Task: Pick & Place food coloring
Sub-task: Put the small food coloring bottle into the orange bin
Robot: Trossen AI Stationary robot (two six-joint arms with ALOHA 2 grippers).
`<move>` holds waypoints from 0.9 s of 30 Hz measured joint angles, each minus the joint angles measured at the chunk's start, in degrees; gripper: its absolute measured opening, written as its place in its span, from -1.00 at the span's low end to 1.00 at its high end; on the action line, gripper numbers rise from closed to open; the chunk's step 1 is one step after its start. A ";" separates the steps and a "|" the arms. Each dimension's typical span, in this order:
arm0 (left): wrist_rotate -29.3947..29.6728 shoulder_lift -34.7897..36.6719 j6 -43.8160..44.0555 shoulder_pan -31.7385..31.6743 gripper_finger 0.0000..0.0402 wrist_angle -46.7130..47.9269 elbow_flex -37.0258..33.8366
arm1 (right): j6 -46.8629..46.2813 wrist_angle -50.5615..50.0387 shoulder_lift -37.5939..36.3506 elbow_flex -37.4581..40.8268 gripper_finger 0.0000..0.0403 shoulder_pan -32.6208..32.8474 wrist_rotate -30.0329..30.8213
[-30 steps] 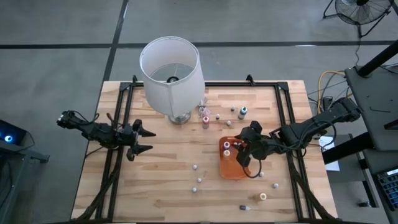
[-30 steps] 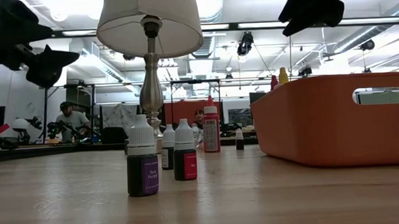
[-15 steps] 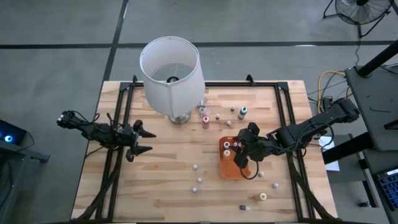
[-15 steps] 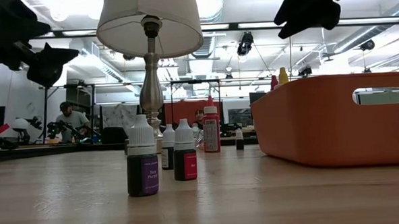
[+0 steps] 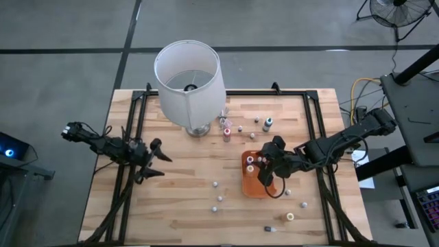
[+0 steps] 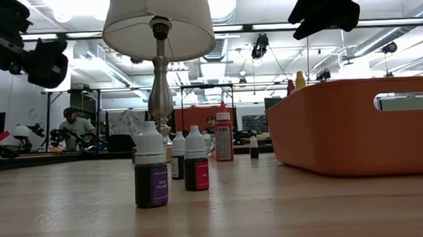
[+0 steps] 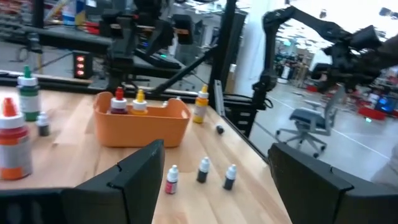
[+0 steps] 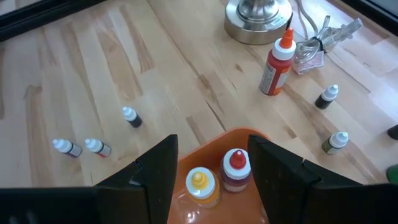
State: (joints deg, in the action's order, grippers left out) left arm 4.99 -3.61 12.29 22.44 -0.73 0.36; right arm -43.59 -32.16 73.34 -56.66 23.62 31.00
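Small food coloring bottles stand scattered on the wooden table. A trio (image 5: 217, 197) stands near the middle, a red one (image 5: 226, 134) by the lamp, others (image 5: 267, 124) farther right. Two more, yellow-capped (image 8: 199, 184) and red-capped (image 8: 237, 167), stand in the orange tray (image 5: 255, 186). My right gripper (image 5: 265, 169) hangs open above the tray's far end with nothing between its fingers. My left gripper (image 5: 156, 159) stands open over the table's left side, pointing level toward the trio (image 7: 204, 170), holding nothing.
A tall lamp with a white shade (image 5: 188, 72) stands at the far middle of the table, its metal base (image 8: 258, 22) close to the red bottle. Black rails (image 5: 130, 137) run along the left and right sides. More loose bottles (image 5: 290, 217) lie near the front right.
My left gripper has turned a little at the wrist while staying open over the table's left side. The bottles and the tray have not moved.
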 joint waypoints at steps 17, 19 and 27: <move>1.20 -2.20 1.55 -0.31 0.29 -1.26 0.04 | 5.28 -0.07 -0.02 0.00 -0.07 0.00 0.00; 1.28 -2.19 1.55 -0.31 0.29 -1.29 0.04 | 8.00 -0.07 -0.07 0.00 -0.07 0.00 0.00; 1.28 -2.21 1.62 -0.31 0.29 -1.38 0.04 | 18.60 1.11 -0.09 0.00 0.08 -1.42 0.05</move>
State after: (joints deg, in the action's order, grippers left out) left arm 6.26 -5.82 13.91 22.13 -2.11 0.40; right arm -24.99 -31.05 73.25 -56.66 22.20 31.06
